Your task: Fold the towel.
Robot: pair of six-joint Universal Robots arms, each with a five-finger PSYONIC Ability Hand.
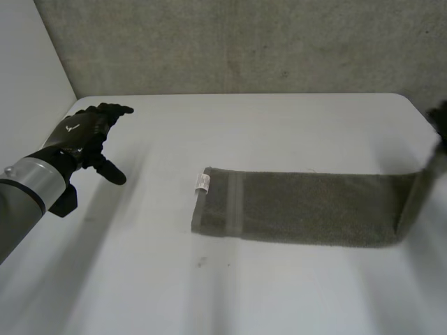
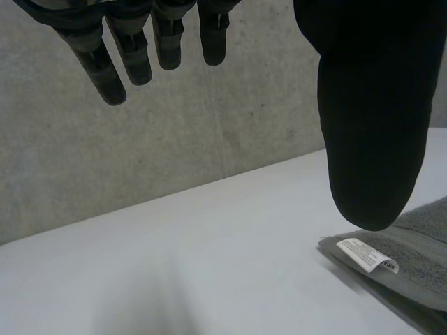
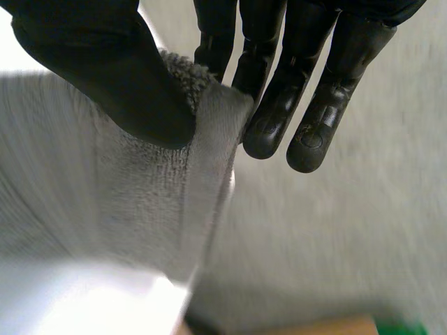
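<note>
Right hand [image 3: 119, 70] thumb, fingers [image 3: 279, 118] pinch towel [image 1: 307, 208] end; left hand [image 1: 80, 136] fingers spread, empty

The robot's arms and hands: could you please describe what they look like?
The left hand is black, with segmented fingers, a thick smooth thumb and a small white mark on its back. Its arm ends in a silver-grey cylindrical wrist. The right hand is black too, its fingertips rounded with circular dimples.

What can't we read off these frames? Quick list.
Label print: too small to read, left wrist and head views.
Right hand: mostly cut off by the head view's edge.
Towel: in the left wrist view, mostly behind the thumb of the left hand and past the edge.
Towel's layer count: cannot tell in any view.
</note>
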